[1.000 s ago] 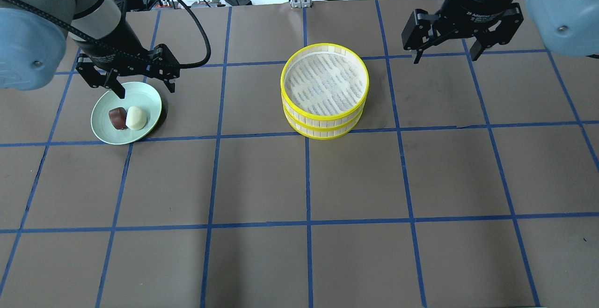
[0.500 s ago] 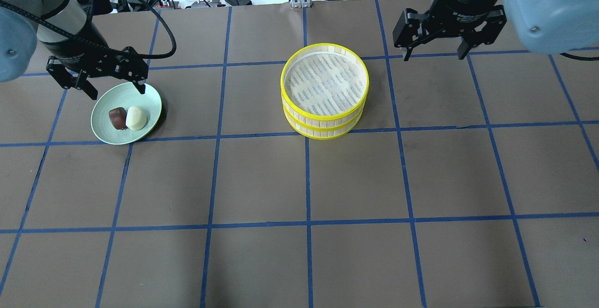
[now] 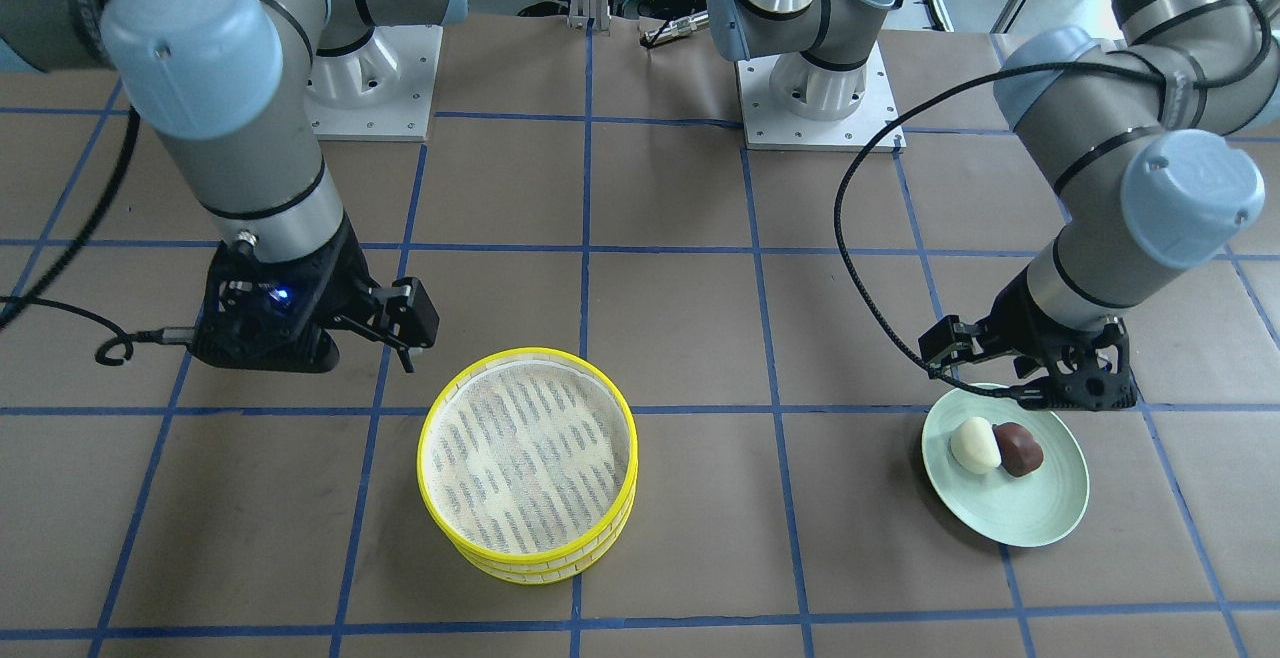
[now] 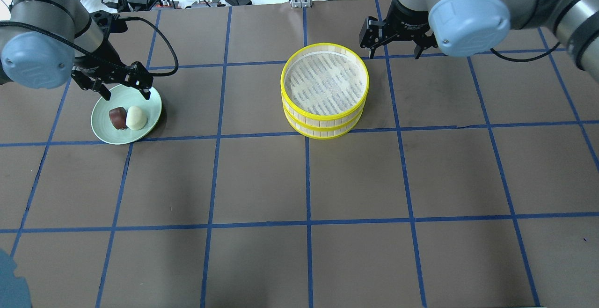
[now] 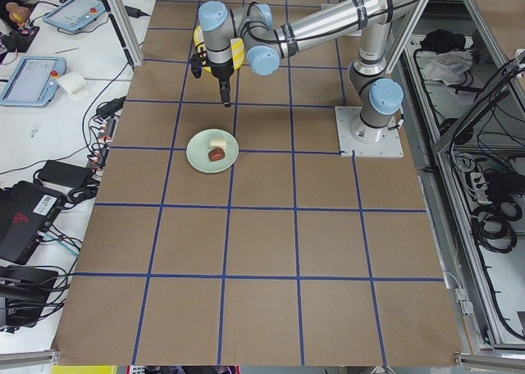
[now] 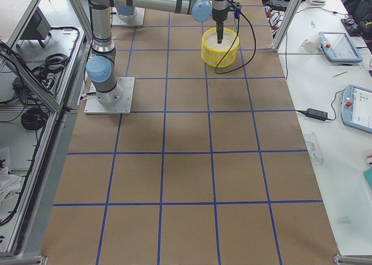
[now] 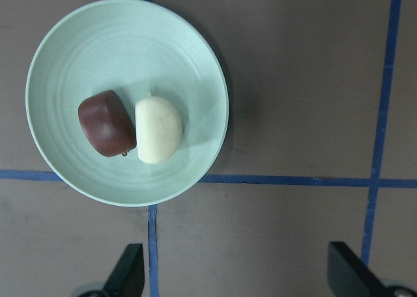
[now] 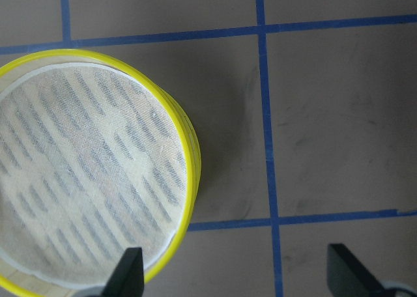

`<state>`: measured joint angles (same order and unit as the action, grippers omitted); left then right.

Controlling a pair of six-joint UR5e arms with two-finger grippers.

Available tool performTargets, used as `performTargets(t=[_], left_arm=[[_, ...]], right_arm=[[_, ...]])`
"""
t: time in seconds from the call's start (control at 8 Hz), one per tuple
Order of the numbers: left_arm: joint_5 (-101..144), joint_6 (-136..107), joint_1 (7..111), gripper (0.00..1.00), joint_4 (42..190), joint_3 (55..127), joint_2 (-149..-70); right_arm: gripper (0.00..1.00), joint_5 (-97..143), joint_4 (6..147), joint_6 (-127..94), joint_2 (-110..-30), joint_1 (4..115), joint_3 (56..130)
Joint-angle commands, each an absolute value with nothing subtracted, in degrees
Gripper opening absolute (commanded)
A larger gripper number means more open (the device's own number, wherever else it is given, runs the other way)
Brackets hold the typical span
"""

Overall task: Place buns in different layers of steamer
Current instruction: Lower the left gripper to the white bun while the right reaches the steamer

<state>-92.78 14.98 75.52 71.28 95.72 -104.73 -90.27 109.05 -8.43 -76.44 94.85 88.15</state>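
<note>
Off to the left: my left gripper (image 4: 126, 93) hangs raised close by the pale green plate (image 4: 105, 132), fingers spread wide, gripping nothing.
On that plate: the brown bun (image 4: 117, 117) and the white bun (image 4: 135, 118) lie side by side and touching, brown on the left, white on the right.
Mid-scene, farther right: the steamer (image 4: 323, 121) stands with its two yellow-rimmed tiers stacked, well apart from the plate.
By the steamer's right side: my right gripper (image 4: 394, 55) hangs raised, fingers spread wide, holding nothing.
Underneath: a brown table (image 4: 262, 181) crossed by blue tape lines (image 4: 307, 181).
</note>
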Motion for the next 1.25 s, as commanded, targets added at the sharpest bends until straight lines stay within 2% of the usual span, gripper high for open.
performTargets(t=[0.0,0.75,0.88,1.0,1.12], left_arm=[[-92.81,23.54,74.71,1.0,63.47,96.86,-111.52],[-93.78,31.64,70.84,1.0,59.16,96.86,-116.71],[-93.69,31.64,70.84,0.89,58.8,96.59,-116.72],[-93.6,31.73,70.84,0.83,58.8,96.24,-116.81],[-93.6,31.82,70.84,0.8,58.45,96.15,-116.89]], right_arm=[[1.0,-90.18,118.01,-13.6,-68.66,97.29,88.24],[1.0,-89.91,122.17,-15.21,-63.55,98.26,89.38],[1.0,-89.65,122.43,-15.03,-63.46,98.26,89.91],[0.96,-89.65,122.43,-14.94,-63.11,98.26,89.91],[0.92,-89.56,122.43,-14.94,-63.11,98.26,89.91]])
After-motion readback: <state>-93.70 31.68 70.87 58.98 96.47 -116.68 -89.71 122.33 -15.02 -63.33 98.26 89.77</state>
